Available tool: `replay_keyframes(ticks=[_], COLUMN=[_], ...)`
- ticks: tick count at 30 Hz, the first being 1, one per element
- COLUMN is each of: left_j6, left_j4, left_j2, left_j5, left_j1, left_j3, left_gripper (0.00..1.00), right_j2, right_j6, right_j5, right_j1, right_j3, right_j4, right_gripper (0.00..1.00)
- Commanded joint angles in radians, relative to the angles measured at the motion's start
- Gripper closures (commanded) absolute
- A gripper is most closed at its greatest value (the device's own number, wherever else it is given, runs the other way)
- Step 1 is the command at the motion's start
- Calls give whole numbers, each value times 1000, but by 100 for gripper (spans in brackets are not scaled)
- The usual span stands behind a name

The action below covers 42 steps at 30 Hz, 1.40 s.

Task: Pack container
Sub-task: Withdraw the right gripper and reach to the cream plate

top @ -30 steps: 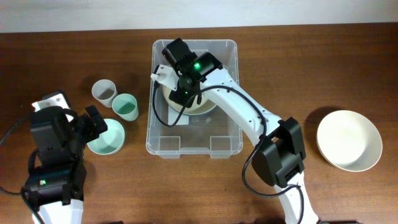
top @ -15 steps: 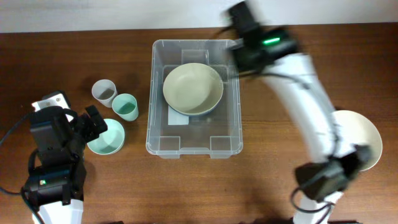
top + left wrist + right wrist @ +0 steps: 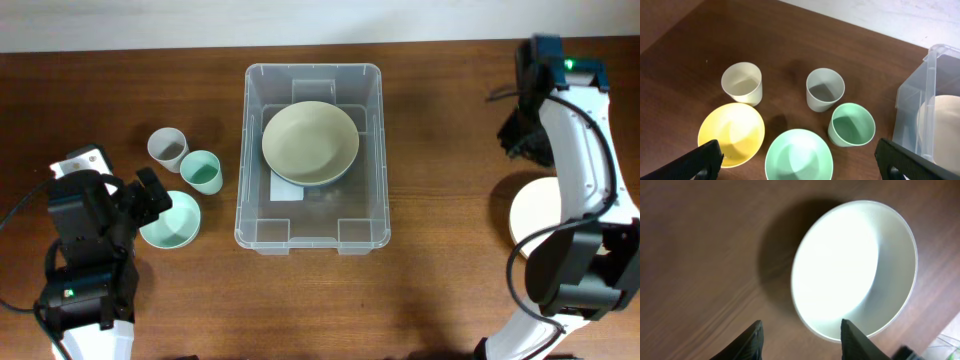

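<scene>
Right jaws now well clear of the container [image 3: 310, 68], spread; left jaws spread too.

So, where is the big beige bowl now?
In the overhead view the big beige bowl lies inside the container, in its far half; the mint cup stands outside, to the container's left.

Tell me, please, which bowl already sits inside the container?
The pale olive bowl, lying in the clear container; the mint bowl, yellow bowl and white bowl sit outside on the table.
</scene>
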<state>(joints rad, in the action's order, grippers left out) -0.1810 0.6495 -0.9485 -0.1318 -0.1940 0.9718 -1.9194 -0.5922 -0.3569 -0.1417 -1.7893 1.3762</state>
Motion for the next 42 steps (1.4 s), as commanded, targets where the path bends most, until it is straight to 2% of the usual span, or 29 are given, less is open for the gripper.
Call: replay_keyframes(ticks=[1, 6, 14, 20, 26, 32, 38, 42], left_j6=[-11, -11, -12, -12, -12, -12, -12, -12], left_j4=[-5, -5, -5, -5, -5, -5, -5, -5], left_j2=[-1, -1, -1, -1, -1, -1, -1, -1], left_j5=[-8, -8, -7, -7, -7, -7, -7, -7], left_j1=[-5, -5, -5, -5, -5, -5, -5, -5], left_j3=[17, 17, 17, 17, 17, 17, 17, 17], left_gripper=[1, 1, 1, 1, 1, 1, 1, 1], right_j2=[-11, -11, -11, -11, 18, 117, 137, 106], right_j6=[-45, -23, -7, 71, 179, 177, 167, 55], right_j5=[6, 8, 8, 8, 13, 41, 74, 57], right_j1=[-64, -113, -114, -114, -104, -71, -10, 18], right_j3=[170, 382, 532, 528, 430, 328, 327, 361], right_j4=[-84, -279, -458, -489, -459, -431, -430, -430], right_gripper=[54, 48, 43, 43, 43, 43, 43, 43])
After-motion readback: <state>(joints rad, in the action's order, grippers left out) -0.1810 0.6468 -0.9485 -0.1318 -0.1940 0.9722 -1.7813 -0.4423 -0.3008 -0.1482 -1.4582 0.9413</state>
